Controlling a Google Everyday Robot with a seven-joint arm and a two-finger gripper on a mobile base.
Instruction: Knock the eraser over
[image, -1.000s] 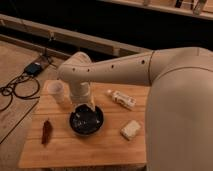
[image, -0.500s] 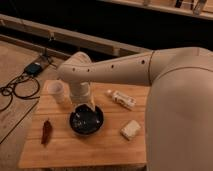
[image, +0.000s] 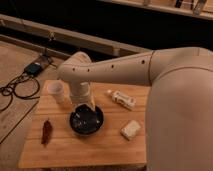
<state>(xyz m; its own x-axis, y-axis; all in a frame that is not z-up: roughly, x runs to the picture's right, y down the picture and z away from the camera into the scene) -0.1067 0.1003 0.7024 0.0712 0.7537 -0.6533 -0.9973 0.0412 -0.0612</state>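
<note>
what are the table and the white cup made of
Table: looks like wood, matte, pale planks with seam lines. Cup: white and smooth, plastic or paper, can't tell which. The gripper is high over mid-table, near the cup.

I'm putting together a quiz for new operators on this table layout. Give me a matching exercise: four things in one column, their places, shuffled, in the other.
Things:
1. white cup
2. cream block
3. reddish-brown object
4. pincer

Places, as the picture shows them:
A. near right part of the table
B. high over the dark dish, mid-table
C. far left corner
D. near left edge

Pairs: 1-C, 2-A, 3-D, 4-B.
</note>
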